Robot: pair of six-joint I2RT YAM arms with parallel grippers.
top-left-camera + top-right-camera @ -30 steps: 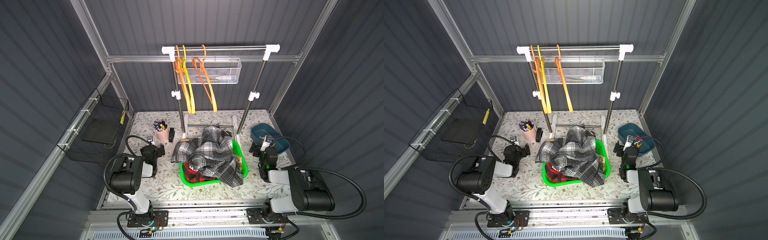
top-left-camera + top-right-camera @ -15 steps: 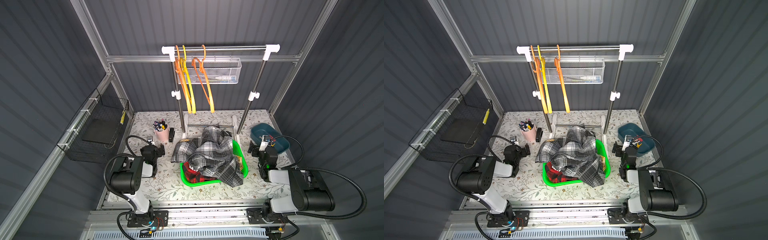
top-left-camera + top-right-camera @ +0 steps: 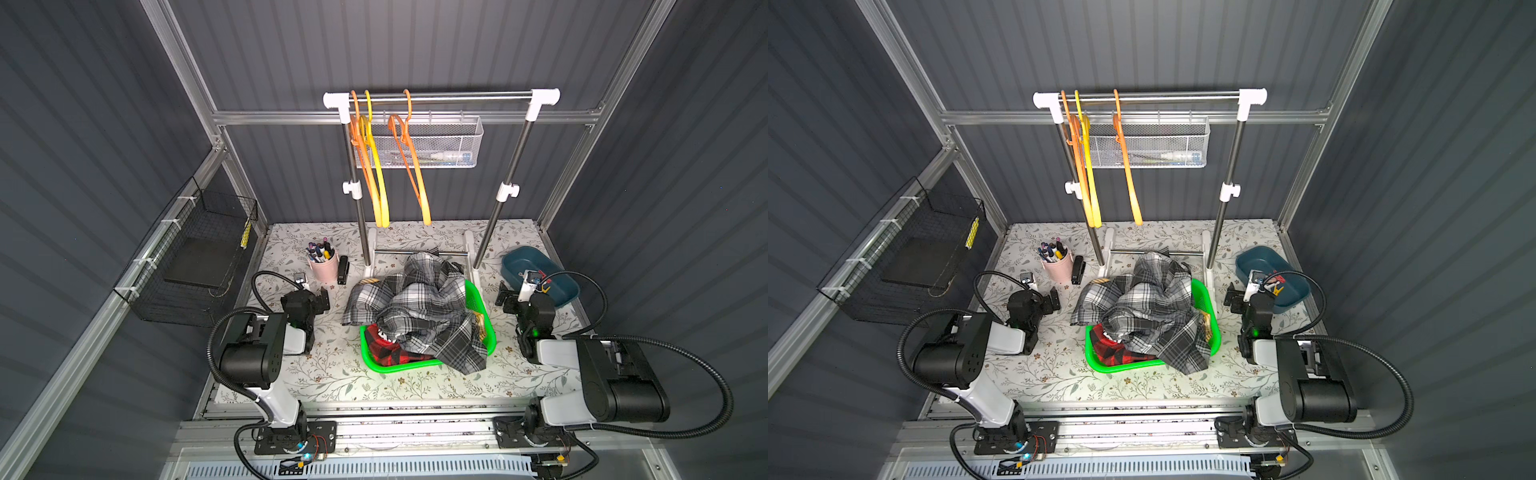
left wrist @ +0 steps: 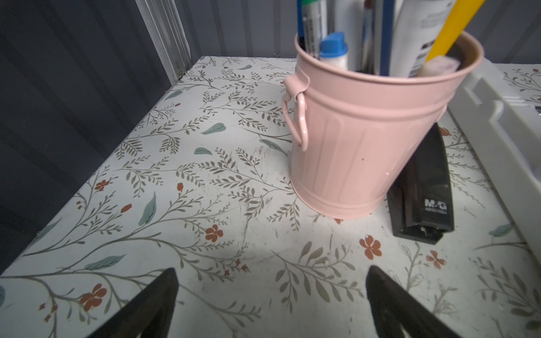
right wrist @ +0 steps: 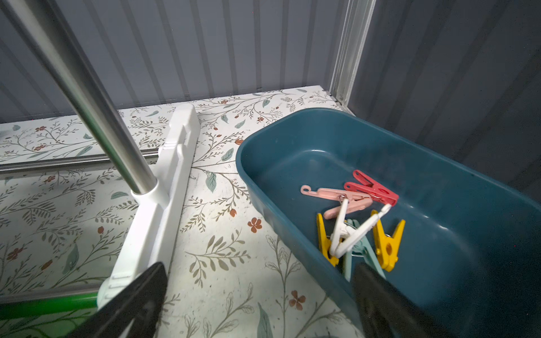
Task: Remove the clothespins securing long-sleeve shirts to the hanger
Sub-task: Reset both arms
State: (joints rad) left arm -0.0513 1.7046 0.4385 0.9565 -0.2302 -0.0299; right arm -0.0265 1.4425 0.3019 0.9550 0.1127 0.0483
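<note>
Several clothespins [image 5: 360, 222], red, pink, yellow, white and pale teal, lie loose in a dark blue tub [image 5: 292, 137] at the table's right. The long-sleeve shirts are heaped in a green basket [image 3: 399, 368], with the grey plaid one [image 3: 419, 303] on top and the red check one [image 3: 386, 351] under it. Three bare hangers, two orange [image 3: 415, 178] and one yellow [image 3: 380, 187], hang on the rail. My right gripper [image 5: 257, 272] stands open and empty low over the table, beside the tub's near rim. My left gripper [image 4: 270, 278] is open and empty, just in front of a pink bucket [image 4: 366, 140].
The pink bucket holds pens, and a black stapler [image 4: 424, 187] lies beside it. The rack's white feet [image 5: 164, 187] and steel posts [image 3: 503, 195] stand behind the basket. A white mesh basket [image 3: 432, 141] hangs at the back and a black wire basket [image 3: 195, 257] on the left wall.
The lone orange hanger sways slightly on the rail. Both arms stay about where they were, with their jaws open.
</note>
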